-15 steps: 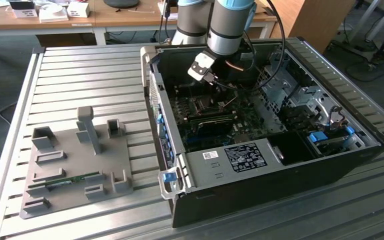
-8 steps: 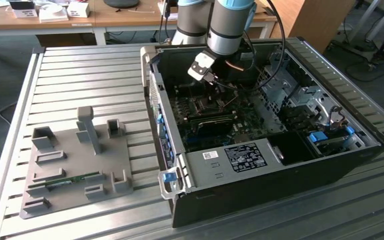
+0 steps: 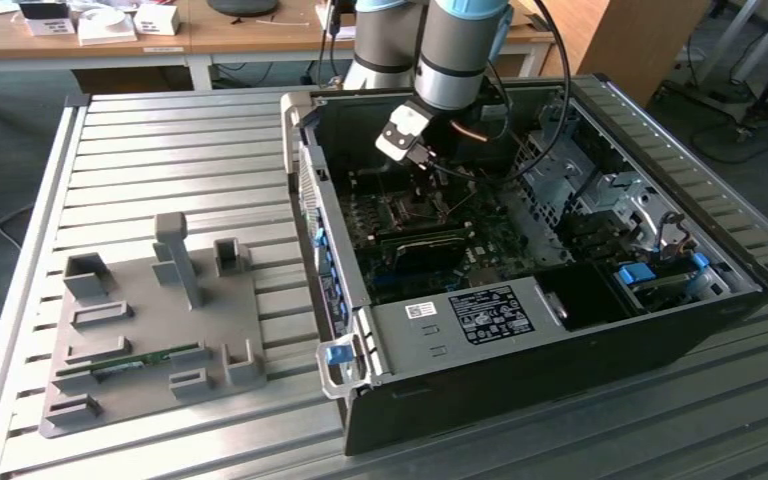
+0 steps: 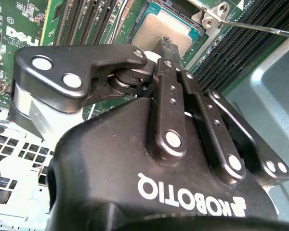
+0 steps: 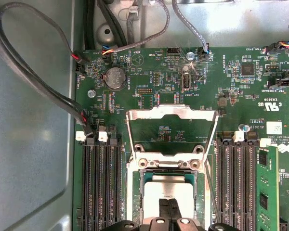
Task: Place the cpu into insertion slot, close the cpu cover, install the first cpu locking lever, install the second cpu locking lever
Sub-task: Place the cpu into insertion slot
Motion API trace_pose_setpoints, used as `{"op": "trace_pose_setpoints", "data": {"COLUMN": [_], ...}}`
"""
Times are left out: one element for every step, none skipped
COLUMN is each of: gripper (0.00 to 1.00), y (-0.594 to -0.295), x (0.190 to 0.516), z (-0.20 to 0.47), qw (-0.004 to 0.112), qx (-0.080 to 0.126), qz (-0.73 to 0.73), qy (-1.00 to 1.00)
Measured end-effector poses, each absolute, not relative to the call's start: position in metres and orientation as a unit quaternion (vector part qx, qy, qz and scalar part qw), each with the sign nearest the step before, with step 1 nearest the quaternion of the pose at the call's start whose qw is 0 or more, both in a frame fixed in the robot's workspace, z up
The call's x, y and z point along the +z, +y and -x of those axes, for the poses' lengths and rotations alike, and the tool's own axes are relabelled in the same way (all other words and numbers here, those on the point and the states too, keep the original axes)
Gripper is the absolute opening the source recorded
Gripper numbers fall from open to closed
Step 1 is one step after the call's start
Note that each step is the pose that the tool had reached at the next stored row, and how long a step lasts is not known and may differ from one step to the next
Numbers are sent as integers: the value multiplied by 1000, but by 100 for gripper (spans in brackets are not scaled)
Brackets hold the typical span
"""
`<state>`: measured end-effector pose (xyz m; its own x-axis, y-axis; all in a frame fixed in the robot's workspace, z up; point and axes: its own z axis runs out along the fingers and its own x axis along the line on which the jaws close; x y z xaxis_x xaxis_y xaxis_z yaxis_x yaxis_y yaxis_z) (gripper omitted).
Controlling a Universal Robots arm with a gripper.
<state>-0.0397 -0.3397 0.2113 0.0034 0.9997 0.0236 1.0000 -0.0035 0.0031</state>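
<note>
Claw (image 5: 169,210) fingers pressed together, nothing between them, tips poised over the cpu (image 5: 156,190). Cpu lies flat in the insertion slot (image 5: 134,192), grey top up (whether the tips touch it cannot be judged). Cpu cover (image 5: 171,113) is swung open, its window framing bare green board. Memory slots (image 5: 100,187) flank the socket. The open computer case (image 3: 518,390) sits on the ribbed bench (image 3: 171,150).

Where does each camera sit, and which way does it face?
Exterior view: off the arm, looking down into the open computer case; arm and gripper show.
First wrist view: on the wrist, facing along the gripper onto the motherboard; gripper tips show.
Second wrist view: on the wrist, behind the gripper's body, facing along it.
Both wrist views share the cpu beyond the shut gripper.
</note>
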Motion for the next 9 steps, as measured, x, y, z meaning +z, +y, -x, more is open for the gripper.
{"op": "trace_pose_setpoints", "data": {"gripper": [11,11,11,11,11,11,11,11,11], "y": [-340,-340,-340,-340,-340,-340,-340,-340,-340], "x": [211,211,211,211,211,211,211,211,211], "z": [40,40,40,40,40,40,40,40,40], "qw": [7,7,7,7,7,7,6,6,6], "qx": [-9,-9,-9,-9,-10,-10,-10,-10,-10], "qz": [708,708,708,708,708,708,708,708,708], "qy": [-706,-706,-706,-706,-706,-706,-706,-706,-706]}}
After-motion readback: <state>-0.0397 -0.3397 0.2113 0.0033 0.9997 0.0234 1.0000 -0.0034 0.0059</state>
